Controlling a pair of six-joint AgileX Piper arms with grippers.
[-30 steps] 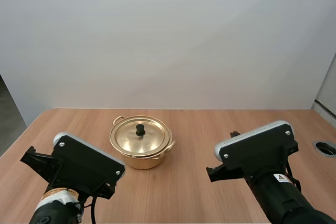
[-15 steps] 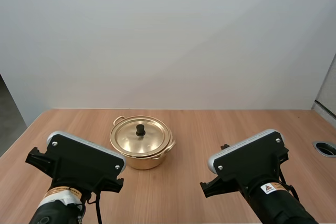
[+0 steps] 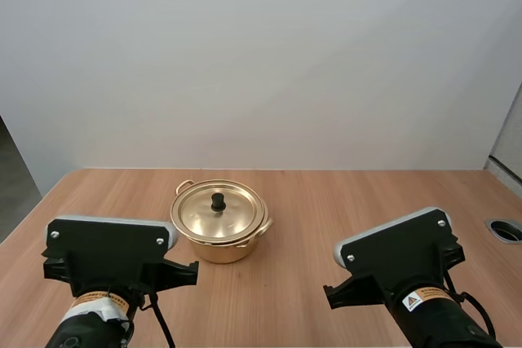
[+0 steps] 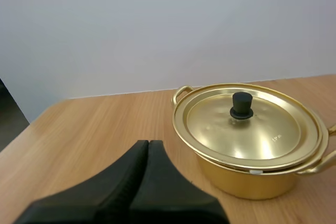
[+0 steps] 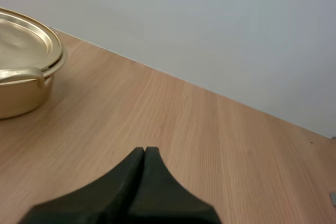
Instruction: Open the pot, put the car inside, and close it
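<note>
The pot, shiny and gold, stands on the wooden table a little left of the middle of the high view. Its lid is on and sits level on the rim, and a small black knob rises upright from the lid's centre. The far handle loops out at the pot's upper left, and the near handle sticks out at its lower right. Bare wood lies all around the pot, and nothing touches it. The left arm takes up the lower left corner of the high view, its end near the pot's lower left side but apart from it. The right arm takes up the lower right corner, well apart from the pot. In the left wrist view the left gripper has its two black fingers pressed together into one dark wedge with nothing between them. The lidded pot stands near it, beyond the tips and off to one side. In the right wrist view the right gripper likewise has its fingers closed flat against each other, gripping nothing, over bare wood. The pot's side with one handle is well off from its tips. A plain pale wall rises behind the table's far edge, and a round dark opening sits in the tabletop at the right edge of the high view.
</note>
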